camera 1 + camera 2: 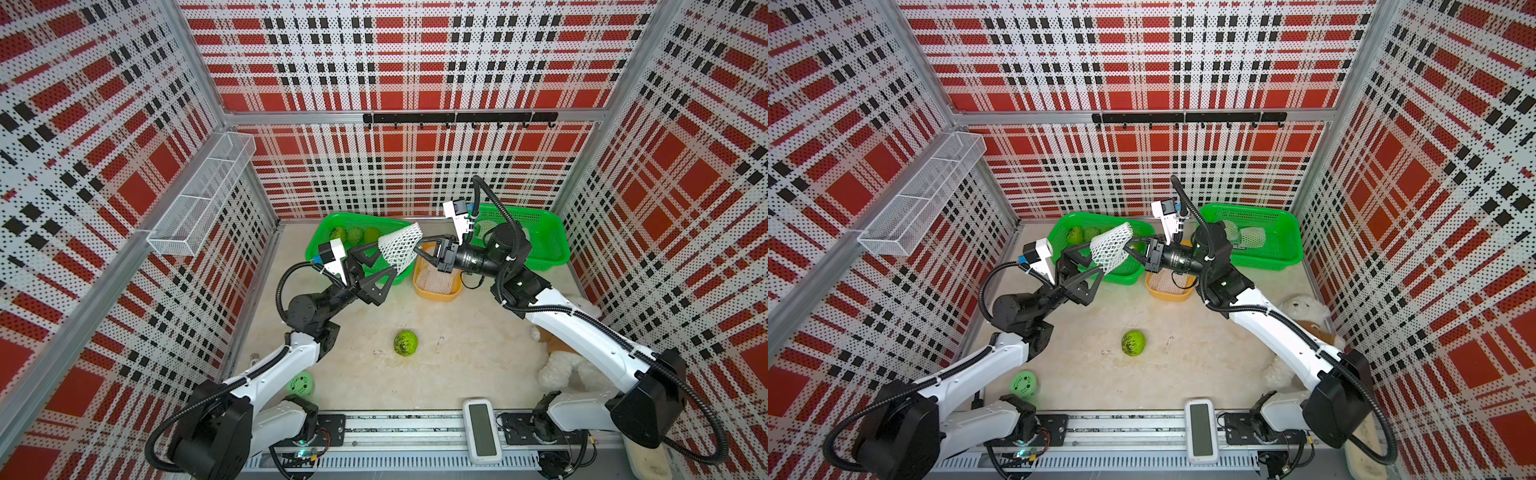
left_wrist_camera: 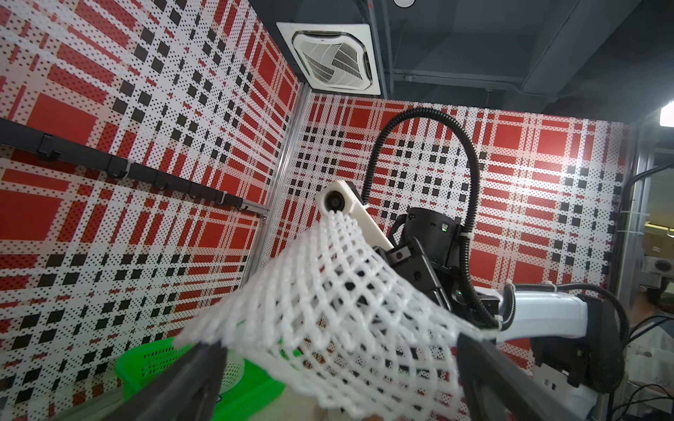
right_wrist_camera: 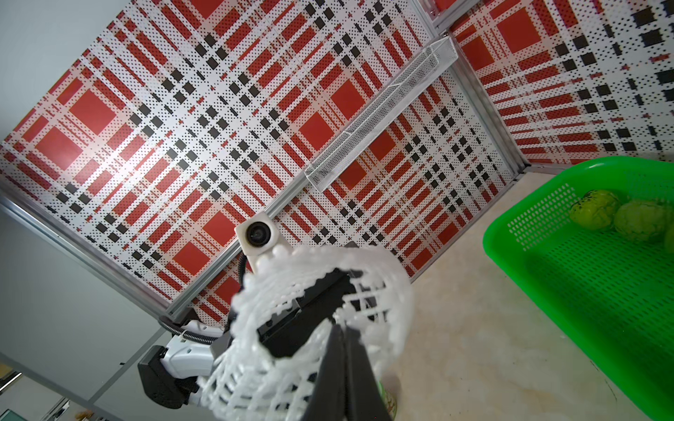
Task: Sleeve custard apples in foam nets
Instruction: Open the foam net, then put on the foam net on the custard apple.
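Beige mottled tabletop [image 1: 457, 357], enclosed by red-white-black plaid perforated walls [image 1: 415, 62]. Your right gripper [image 1: 418, 243] pinches the foam net [image 1: 400, 249]; your left gripper [image 1: 385, 260] stands spread wide at it.

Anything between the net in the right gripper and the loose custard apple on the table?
No object visible. The foam net, pinched in the right gripper, hangs in the air with the open left gripper right at it; the custard apple lies alone on the table, nearer the robot's base.

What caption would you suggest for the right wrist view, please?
The right gripper pinches a white foam net, with custard apples waiting in the green basket.
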